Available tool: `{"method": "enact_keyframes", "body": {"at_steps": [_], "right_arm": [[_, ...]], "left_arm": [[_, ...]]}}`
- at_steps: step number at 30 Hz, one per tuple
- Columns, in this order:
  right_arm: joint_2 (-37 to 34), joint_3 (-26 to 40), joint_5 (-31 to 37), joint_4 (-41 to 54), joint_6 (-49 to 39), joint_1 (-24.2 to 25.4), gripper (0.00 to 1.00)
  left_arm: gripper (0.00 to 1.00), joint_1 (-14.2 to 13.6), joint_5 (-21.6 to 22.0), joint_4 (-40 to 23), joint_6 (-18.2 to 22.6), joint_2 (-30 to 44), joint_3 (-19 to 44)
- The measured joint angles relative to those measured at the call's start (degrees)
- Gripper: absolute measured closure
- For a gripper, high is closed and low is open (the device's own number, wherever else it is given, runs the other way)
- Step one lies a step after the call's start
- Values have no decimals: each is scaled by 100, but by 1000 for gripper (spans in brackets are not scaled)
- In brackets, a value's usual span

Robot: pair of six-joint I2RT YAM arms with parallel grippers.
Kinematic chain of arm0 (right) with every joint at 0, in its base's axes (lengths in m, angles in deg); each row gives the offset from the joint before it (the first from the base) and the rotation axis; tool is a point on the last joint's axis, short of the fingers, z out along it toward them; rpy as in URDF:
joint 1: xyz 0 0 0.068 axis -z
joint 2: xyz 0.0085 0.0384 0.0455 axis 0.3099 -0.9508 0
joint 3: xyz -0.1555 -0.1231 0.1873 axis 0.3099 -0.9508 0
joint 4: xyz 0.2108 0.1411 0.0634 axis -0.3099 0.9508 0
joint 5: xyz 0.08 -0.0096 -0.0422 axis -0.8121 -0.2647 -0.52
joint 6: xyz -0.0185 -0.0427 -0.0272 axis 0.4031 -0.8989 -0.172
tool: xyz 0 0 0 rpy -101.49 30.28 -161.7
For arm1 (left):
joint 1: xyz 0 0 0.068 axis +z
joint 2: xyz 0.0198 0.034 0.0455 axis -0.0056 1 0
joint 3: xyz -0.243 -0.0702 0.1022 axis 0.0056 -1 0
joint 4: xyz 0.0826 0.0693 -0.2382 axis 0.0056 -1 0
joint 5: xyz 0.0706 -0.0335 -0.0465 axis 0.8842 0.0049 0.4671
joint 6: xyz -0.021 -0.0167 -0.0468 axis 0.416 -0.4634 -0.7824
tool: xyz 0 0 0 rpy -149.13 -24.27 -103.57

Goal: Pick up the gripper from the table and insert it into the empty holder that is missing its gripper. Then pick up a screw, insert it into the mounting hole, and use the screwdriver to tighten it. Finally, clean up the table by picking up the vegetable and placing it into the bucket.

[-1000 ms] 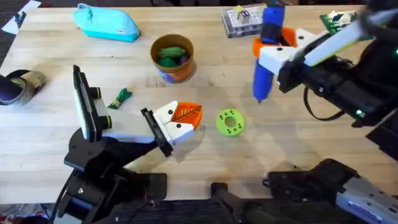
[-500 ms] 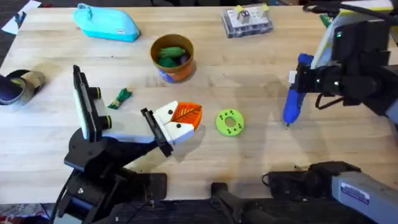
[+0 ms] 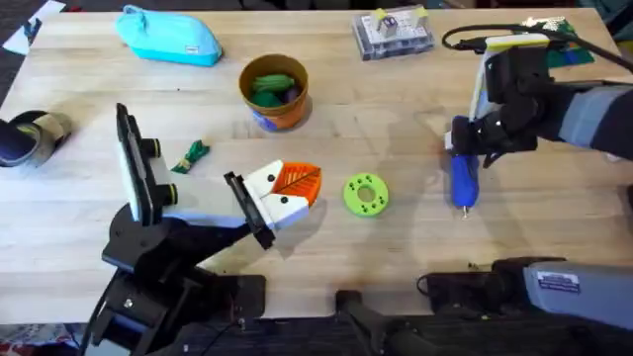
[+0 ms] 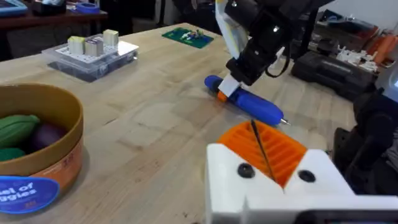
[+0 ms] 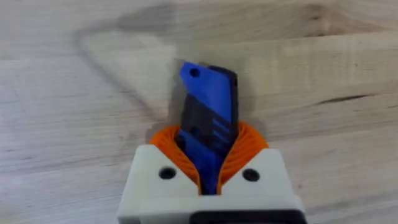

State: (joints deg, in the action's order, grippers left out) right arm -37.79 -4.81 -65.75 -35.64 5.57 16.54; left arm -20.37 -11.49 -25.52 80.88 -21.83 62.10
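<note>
The white and orange gripper [image 3: 285, 191] sits against the short black holder [image 3: 240, 203] at the end of the white link. These orange ribbed pads are my left gripper [image 4: 256, 132], pressed together with nothing between them. The blue screwdriver [image 3: 464, 178] lies low over the table at the right, its metal tip [image 4: 283, 121] pointing toward the front edge. My right gripper [image 3: 475, 133] is shut on its rear part [image 5: 208, 124]. A small green vegetable [image 3: 193, 155] lies on the table left of the holder. The orange bucket [image 3: 287, 117] stands behind, with green and purple pieces inside.
A lime-green disc [image 3: 365, 194] lies between the two grippers. A clear parts box [image 3: 394, 32] stands at the back and a light-blue pouch [image 3: 168, 37] at the back left. A tall black plate with a white strip [image 3: 132, 163] stands left. A tape roll [image 3: 30, 133] lies at the left edge.
My right arm carried the screwdriver nearer the front and lowered it, keeping its tip toward the front edge. The left arm has not moved.
</note>
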Motion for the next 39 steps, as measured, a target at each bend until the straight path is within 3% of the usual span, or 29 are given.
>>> {"method": "enact_keyframes", "body": {"at_steps": [8,9,14,15,26,39], "right_arm": [[-138,108,46,73,12,-31,897],[-139,118,50,110,39,-31,828],[-257,287,290,438,45,52,85],[-263,343,338,540,49,85,29],[-484,978,-57,1441,372,14,6],[-540,1045,-328,1309,480,313,53]], "left_arm": [[985,0,0,2,0,0,0],[985,0,0,2,0,0,0],[985,0,0,2,0,0,0],[985,0,-2,1,0,0,0],[985,0,0,2,0,0,0],[985,0,-2,2,0,0,0]]}}
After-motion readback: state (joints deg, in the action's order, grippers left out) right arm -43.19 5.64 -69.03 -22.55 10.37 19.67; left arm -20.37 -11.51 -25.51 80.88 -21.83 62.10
